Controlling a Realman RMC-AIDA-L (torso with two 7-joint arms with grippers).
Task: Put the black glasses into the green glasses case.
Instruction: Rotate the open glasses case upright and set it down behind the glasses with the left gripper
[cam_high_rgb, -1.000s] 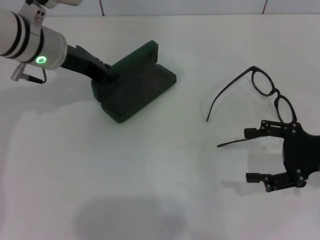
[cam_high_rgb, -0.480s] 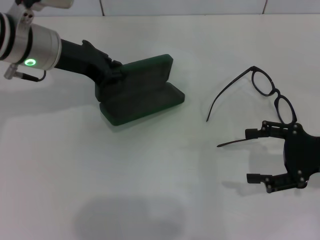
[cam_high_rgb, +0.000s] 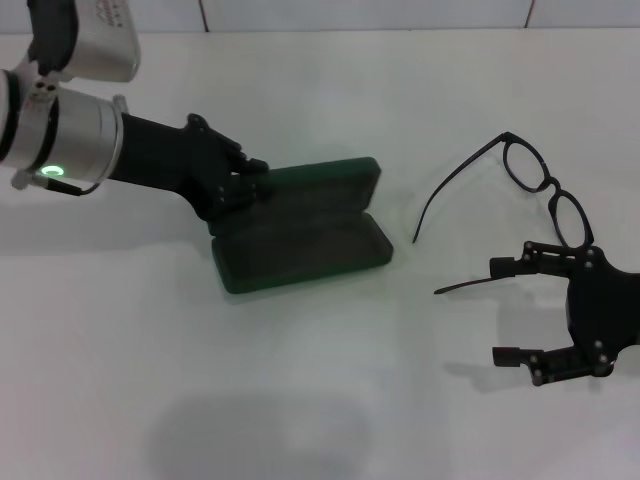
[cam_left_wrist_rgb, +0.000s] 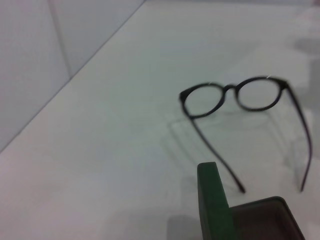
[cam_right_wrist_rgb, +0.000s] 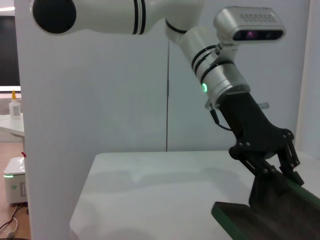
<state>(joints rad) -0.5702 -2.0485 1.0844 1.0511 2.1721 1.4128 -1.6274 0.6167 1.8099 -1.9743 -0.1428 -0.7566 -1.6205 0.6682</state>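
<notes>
You've got the right gripper (cam_high_rgb: 507, 309) open at lower right, nearer the black glasses (cam_high_rgb: 530, 180) lying just above it, while the left gripper (cam_high_rgb: 232, 180) clamps the green glasses case (cam_high_rgb: 300, 238) mid-frame.

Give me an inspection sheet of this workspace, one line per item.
Surface: white table, bare around the items.
Job's things: green glasses case open; black glasses unfolded on the table, apart from it.
Clutter: nothing seen.
Grippers: left gripper shut on the case lid's end; right gripper open, low beside the glasses.
Cables: short lead on the left wrist.
Surroundings: white wall panels behind.
</notes>
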